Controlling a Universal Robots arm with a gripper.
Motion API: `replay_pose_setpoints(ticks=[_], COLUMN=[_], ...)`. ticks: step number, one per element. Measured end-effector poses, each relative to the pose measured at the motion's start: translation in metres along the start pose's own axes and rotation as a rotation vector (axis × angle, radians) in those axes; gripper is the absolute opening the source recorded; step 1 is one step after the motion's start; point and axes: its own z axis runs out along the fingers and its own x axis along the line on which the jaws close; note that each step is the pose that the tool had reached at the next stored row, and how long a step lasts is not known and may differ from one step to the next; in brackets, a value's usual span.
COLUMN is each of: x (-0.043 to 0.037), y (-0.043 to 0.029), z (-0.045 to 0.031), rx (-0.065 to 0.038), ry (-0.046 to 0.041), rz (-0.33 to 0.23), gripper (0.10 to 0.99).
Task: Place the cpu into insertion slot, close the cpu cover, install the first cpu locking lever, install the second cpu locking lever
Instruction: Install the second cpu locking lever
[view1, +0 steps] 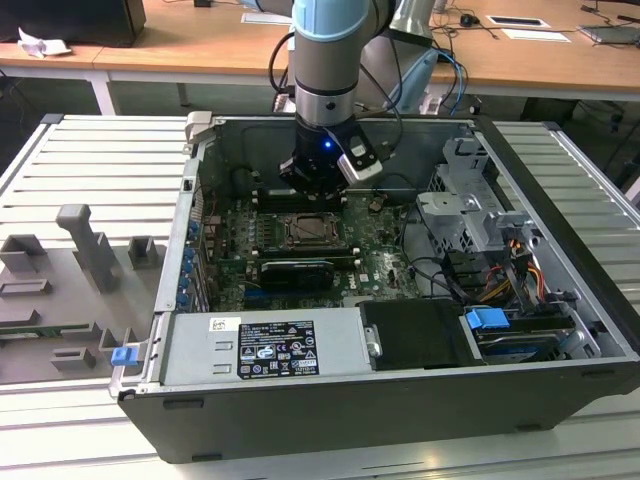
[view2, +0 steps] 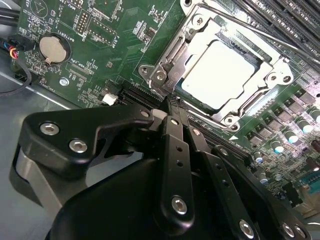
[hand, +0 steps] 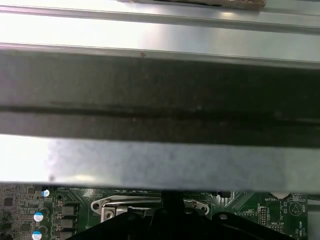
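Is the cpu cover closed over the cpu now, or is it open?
Closed. In the second wrist view the cpu cover lies flat around the cpu, framing its silver top.

We take the open computer case as our landmark. Inside it, near its front wall, we see a grey power supply with a label, and beside it a blue clip. On the green motherboard sits a round coin battery. Outside the case, at the exterior view's left, grey fixtures stand on a ribbed metal table. Beyond the case stands a wooden desk.
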Motion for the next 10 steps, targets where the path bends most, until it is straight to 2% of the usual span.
replay_pose_setpoints(ticks=[10], x=[0.0], y=[-0.0013], z=[-0.0016], rx=[0.0], ry=[0.0001], rz=[0.0], gripper=[0.106])
